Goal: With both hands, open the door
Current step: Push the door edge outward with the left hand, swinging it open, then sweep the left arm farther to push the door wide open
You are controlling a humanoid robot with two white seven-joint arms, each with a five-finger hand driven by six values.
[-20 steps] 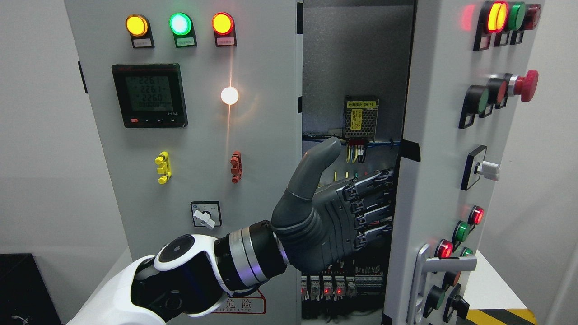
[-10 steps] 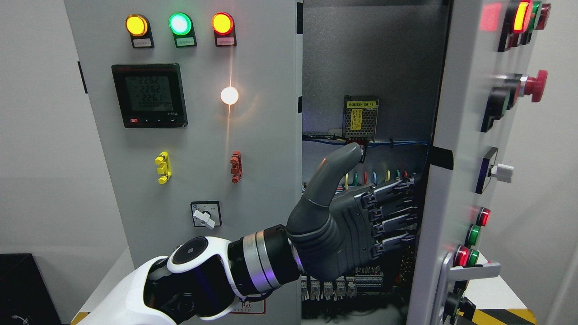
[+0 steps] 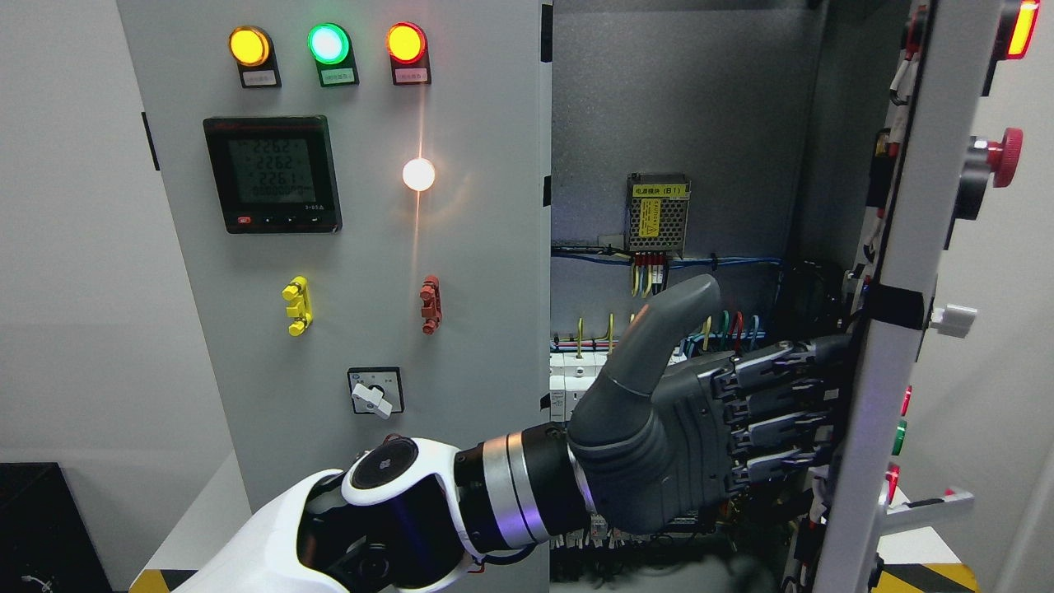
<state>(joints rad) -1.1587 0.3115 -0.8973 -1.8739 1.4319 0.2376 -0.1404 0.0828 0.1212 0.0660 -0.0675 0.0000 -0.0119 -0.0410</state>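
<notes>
While the left hand [image 3: 700, 436] reaches in from about 7 o'clock, its flat, extended fingers [image 3: 782, 403] press against the inner face of the right door [image 3: 897, 346], thumb sticking up, gripping nothing. That door sits over at 3 o'clock, swung so far out it's nearly edge-on to the camera, with a red mushroom button [image 3: 1000, 156] and a white knob [image 3: 953, 317] poking off its front. The left door [image 3: 478, 247] is shut and carries three lit lamps [image 3: 328, 43] in yellow, green and red, a meter [image 3: 272, 173] showing 2262, 2262, 2261, plus a small rotary switch [image 3: 375, 394]. Inside the cabinet there's a power supply [image 3: 657, 214] with a yellow label (print too small to read), then colored wires [image 3: 725, 325] and breakers [image 3: 568, 379] right behind the hand. Compared with half a second ago, the door has opened a good bit wider and the hand has followed it toward 3 o'clock, uncovering more wiring. The right hand isn't visible.
</notes>
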